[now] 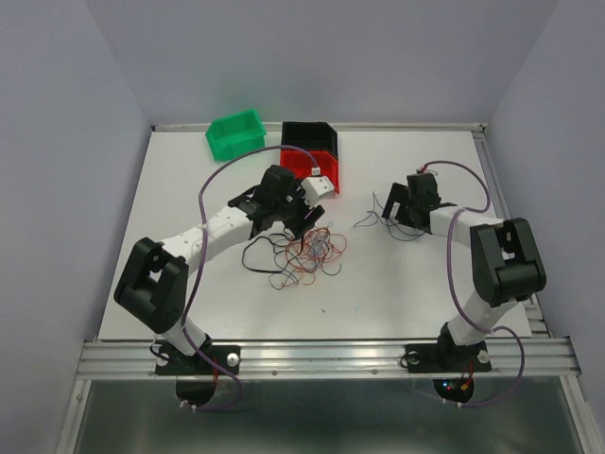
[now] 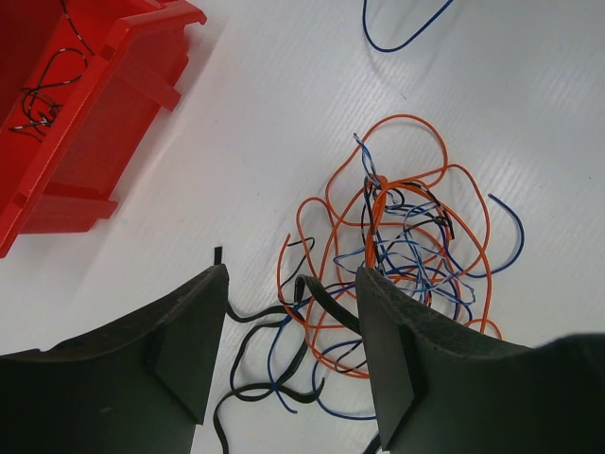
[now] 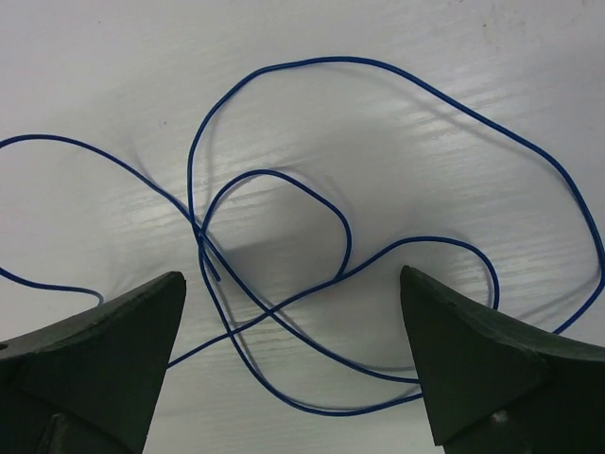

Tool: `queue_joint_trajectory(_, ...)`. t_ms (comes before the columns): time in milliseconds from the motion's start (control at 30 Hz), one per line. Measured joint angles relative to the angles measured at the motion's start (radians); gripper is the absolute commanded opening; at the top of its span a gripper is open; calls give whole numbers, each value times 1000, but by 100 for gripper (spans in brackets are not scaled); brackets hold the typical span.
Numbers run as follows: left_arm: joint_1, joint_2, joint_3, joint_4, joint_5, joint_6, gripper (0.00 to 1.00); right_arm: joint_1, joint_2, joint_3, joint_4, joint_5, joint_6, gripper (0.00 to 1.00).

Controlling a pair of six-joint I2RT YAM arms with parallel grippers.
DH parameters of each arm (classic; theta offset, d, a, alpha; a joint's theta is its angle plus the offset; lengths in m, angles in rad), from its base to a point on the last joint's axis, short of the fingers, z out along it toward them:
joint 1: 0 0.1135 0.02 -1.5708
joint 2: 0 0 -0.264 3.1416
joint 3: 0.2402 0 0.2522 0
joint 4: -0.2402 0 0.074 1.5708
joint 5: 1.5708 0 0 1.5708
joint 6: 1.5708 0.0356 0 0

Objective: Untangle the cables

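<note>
The cables lie as a loose tangle [image 1: 310, 251] of orange, blue and black wires at the middle of the white table [image 1: 189, 189]. My left gripper [image 1: 299, 230] is open and raised over the tangle's left edge. In the left wrist view the tangle [image 2: 397, 241] lies just ahead of the open left gripper [image 2: 293, 274], with a black wire loop [image 2: 317, 289] between the fingers, not pinched. A separate dark blue wire [image 1: 376, 219] lies to the right. My right gripper [image 1: 401, 210] is open over it. In the right wrist view the blue wire [image 3: 312, 60] loops on the table under the open right gripper [image 3: 293, 276].
A green bin [image 1: 236, 134], a black bin [image 1: 310, 132] and a red bin [image 1: 319, 166] stand at the back. The red bin [image 2: 90, 113] holds a few thin wires [image 2: 43, 95]. A black wire [image 1: 255, 261] trails left of the tangle.
</note>
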Motion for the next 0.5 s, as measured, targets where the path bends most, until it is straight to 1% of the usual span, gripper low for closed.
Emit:
queue_joint_trajectory(100, 0, 0, 0, 0, 2, 0, 68, 8, 27, 24, 4, -5, 0, 100)
queue_joint_trajectory(200, 0, 0, 0, 0, 3, 0, 68, 22, 58, 55, 3, 23, -1, 100)
queue_joint_trajectory(333, 0, 0, 0, 0, 3, 0, 68, 58, 118, 123, -30, 95, -2, 100)
queue_joint_trajectory(400, 0, 0, 0, 0, 2, 0, 67, 77, 151, 163, -53, 140, -4, 96)
queue_joint_trajectory(433, 0, 0, 0, 0, 2, 0, 67, 84, 166, 177, -61, 154, -4, 93)
queue_joint_trajectory(467, 0, 0, 0, 0, -1, 0, 67, 91, 180, 200, -77, 182, 1, 77)
queue_joint_trajectory(500, 0, 0, 0, 1, -3, 0, 67, 95, 191, 215, -86, 195, 2, 65)
